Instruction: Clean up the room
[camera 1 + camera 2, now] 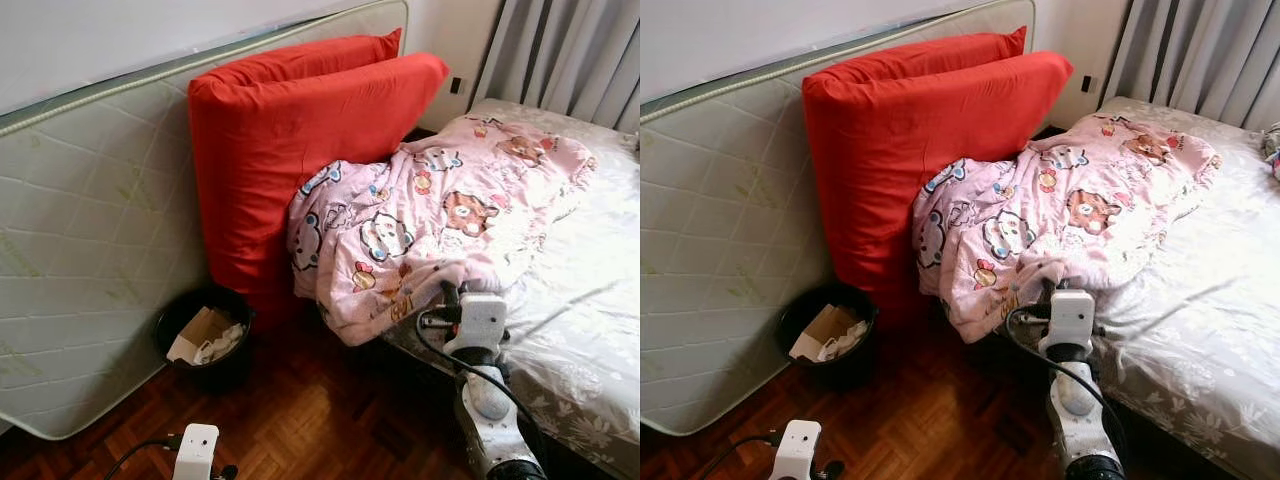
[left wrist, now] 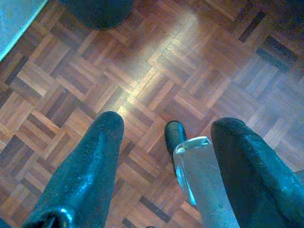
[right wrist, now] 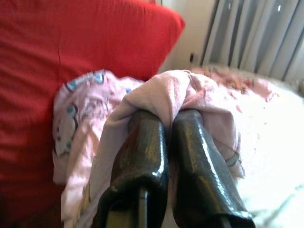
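A fold of the pink blanket is pinched between the closed fingers of the right claw at the bed edge. The left claw is held open over the floor. If pulled unevenly, the thin fold could be lost, or the blanket dragged floorward.

The blanket lies on the bed at the right, cushions left of it, bin near left.
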Tool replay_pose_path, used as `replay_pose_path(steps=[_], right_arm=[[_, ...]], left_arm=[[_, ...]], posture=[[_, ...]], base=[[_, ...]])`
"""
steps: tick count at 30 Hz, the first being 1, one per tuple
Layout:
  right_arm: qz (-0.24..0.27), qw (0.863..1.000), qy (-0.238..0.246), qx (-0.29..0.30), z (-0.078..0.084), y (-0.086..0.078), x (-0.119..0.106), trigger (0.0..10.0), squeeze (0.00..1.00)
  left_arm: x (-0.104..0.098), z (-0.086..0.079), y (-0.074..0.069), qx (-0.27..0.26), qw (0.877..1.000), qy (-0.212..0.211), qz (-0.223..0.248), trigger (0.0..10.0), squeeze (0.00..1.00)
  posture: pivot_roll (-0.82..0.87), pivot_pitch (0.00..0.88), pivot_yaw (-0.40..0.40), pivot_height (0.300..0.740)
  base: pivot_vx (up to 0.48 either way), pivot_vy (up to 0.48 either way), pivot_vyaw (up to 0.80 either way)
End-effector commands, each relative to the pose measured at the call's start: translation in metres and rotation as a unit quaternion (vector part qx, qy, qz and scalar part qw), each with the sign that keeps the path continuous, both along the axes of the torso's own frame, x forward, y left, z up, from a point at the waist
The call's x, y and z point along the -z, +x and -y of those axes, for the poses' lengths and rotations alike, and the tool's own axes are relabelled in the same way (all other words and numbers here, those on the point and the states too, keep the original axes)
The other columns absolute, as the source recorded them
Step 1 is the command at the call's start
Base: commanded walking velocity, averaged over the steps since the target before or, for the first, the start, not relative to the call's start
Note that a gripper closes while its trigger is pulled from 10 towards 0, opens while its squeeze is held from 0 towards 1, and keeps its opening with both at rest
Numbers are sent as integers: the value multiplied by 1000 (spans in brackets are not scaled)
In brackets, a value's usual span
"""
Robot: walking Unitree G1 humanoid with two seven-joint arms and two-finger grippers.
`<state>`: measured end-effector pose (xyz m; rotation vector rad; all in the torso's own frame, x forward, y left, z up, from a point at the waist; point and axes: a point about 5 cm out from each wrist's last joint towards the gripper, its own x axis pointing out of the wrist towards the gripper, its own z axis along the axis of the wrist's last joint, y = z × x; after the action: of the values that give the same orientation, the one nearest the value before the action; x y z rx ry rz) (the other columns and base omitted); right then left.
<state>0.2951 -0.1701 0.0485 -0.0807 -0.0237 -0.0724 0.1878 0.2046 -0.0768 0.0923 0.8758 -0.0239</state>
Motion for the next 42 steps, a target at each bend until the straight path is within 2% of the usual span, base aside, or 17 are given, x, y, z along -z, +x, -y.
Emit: replay_pose_path(steps=[1,2,4,5,8,9,10,15,16,21,22,23,25,26,35,38,42], right_arm=[[-28,1000,-5,-1,1,-3,9,10000,0],[-33,999,-6,-2,1,-4,10,10000,0],[-103,994,-34,2,4,-10,30,10000,0],[-115,993,-41,5,5,-12,34,10000,0],[-157,987,-25,10,7,-21,48,10000,0],[-172,985,-17,11,7,-25,54,10000,835],[-204,979,-13,10,7,-33,64,10000,1000],[-278,960,-15,-10,3,-54,88,10000,1000],[-309,951,-18,-13,5,-64,96,10000,1000],[-363,932,1,4,15,-81,111,10000,1000],[-374,927,2,0,16,-85,113,10000,824],[-378,926,2,-4,16,-87,115,10000,824],[-394,919,-7,-16,16,-92,118,10000,514],[-406,913,-8,-25,16,-96,121,10000,0],[-439,898,32,-6,20,-116,132,10000,0],[-457,888,41,-1,21,-130,138,10000,0],[-469,879,69,48,27,-145,144,10000,0]], left_arm=[[1,-3,-2,4,1000,7,-8,10000,0],[1,-3,-2,4,1000,7,-8,10000,0],[1,-3,-2,5,1000,7,-8,10000,0],[1,-3,-2,5,1000,8,-8,10000,0],[1,-3,-2,5,1000,8,-8,10000,0],[1,-3,-2,5,1000,8,-8,10000,0],[1,-3,-2,5,1000,8,-7,10000,0],[1,-3,-2,8,1000,9,-8,10000,0],[0,-3,-1,11,1000,11,-8,10000,0],[0,-3,-1,14,1000,12,-7,10000,0],[0,-3,-1,15,1000,13,-7,10000,0],[0,-3,-1,16,1000,13,-7,10000,0],[0,-3,0,16,1000,13,-7,10000,0],[0,-3,0,15,1000,13,-7,10000,0],[0,-4,0,10,1000,16,-7,10000,0],[0,-5,0,6,1000,18,-7,10000,0],[0,-5,0,2,1000,18,-7,10000,0]], posture=[[-66,0,4,740],[-66,0,4,740],[-72,0,3,740],[-72,0,3,740],[-63,0,3,740],[-62,0,2,740],[-65,0,3,740],[-68,0,5,740],[-66,0,5,740],[-71,0,9,740],[-71,0,9,740],[-71,0,9,740],[-70,0,10,740],[-71,0,10,740],[-70,0,13,740],[-65,0,11,740],[-67,0,14,740]], base=[[0,0,0],[0,0,0],[0,0,0],[0,0,0],[0,0,0],[0,0,0],[0,0,0],[0,0,0],[0,0,0],[0,0,0],[0,0,0],[0,0,0],[0,0,0],[0,0,0],[0,0,0],[0,0,0],[0,0,0]])
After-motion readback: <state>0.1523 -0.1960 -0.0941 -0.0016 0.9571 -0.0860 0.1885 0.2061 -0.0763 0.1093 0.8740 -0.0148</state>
